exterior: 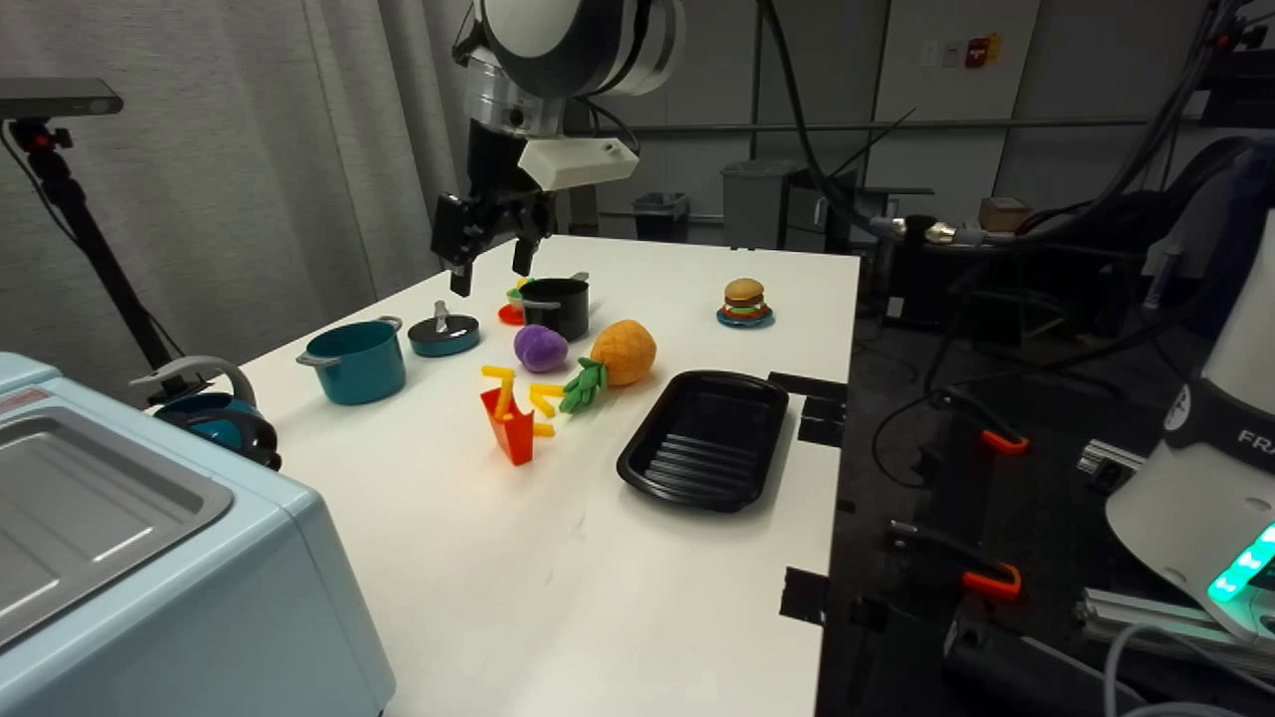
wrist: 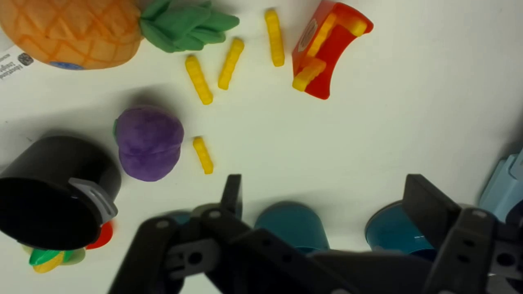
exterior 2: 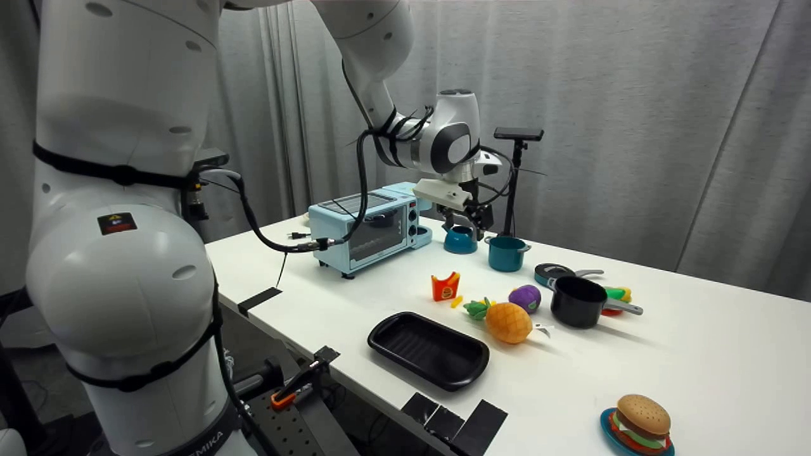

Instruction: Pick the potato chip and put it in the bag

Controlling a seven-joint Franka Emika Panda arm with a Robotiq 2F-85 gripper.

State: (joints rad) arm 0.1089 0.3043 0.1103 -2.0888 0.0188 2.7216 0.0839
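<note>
Several yellow toy fries, the potato chips, lie loose on the white table. In the wrist view, single fries lie near the pineapple leaves (wrist: 198,80), beside the red box (wrist: 276,38) and near the purple toy (wrist: 203,155). The bag is a red fries box (wrist: 331,55), standing upright with a few fries at its mouth. The box also shows in both exterior views (exterior: 514,436) (exterior 2: 445,289). My gripper (wrist: 325,179) is open and empty, its fingers wide apart. It hangs above the table near the teal pots, away from the fries, in both exterior views (exterior: 492,271) (exterior 2: 463,229).
A plush pineapple (exterior: 626,354), purple toy (wrist: 150,143) and black pot (exterior 2: 576,304) stand near the fries. A black tray (exterior: 637,460), teal pot (exterior 2: 505,254), kettle (exterior 2: 460,242), lidded pan (exterior: 444,339), toy burger (exterior: 745,299) and blue toaster oven (exterior 2: 332,237) surround them.
</note>
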